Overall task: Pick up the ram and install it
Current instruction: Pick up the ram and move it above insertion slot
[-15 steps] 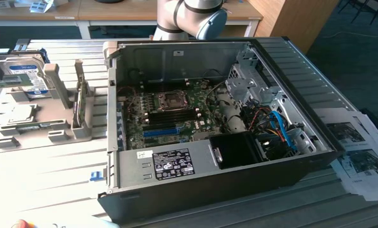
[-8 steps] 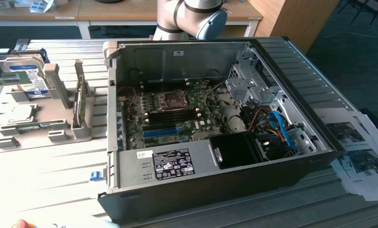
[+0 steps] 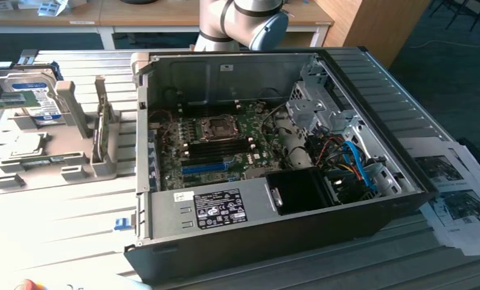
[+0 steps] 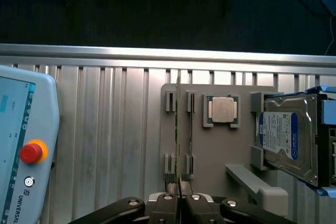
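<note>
The ram [image 4: 178, 129] is a thin green stick seen edge-on in the wrist view. My gripper [image 4: 179, 186] is shut on its near end. It hangs lifted over the grey parts holder [image 4: 210, 156], in line with the holder's slots. In the exterior view the ram [image 3: 6, 102] shows as a green strip at the far left, in front of the hard drive. A second thin stick [image 4: 190, 135] still sits in the neighbouring slot. The open computer case [image 3: 401, 199] lies to the exterior view's right, with the motherboard's memory slots [image 3: 215, 145] exposed.
On the holder sit a square silver processor [image 4: 222, 109] and a hard drive [image 4: 286, 140] with a blue-white label. A teach pendant [image 4: 23, 150] with a red stop button lies beside the holder. Printed papers [image 3: 457, 193] lie past the case. The arm's base [image 3: 240, 24] stands behind the case.
</note>
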Robot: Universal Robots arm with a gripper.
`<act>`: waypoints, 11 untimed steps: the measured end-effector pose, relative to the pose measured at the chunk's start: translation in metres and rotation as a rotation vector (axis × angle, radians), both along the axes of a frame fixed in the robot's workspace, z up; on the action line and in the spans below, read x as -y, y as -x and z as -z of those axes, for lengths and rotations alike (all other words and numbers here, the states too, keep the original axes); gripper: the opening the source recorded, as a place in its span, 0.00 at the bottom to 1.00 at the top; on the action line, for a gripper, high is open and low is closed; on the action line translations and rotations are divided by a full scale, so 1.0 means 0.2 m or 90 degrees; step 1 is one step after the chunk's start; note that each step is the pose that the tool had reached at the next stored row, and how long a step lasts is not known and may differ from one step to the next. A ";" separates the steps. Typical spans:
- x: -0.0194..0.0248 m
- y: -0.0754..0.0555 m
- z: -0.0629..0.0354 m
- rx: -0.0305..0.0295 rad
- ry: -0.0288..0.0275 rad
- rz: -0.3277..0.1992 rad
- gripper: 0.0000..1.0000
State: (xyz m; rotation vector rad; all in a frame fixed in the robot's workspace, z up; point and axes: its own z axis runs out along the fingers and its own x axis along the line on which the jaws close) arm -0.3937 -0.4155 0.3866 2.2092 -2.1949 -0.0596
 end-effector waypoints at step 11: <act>0.000 -0.02 0.000 0.0000 -0.0001 0.004 0.12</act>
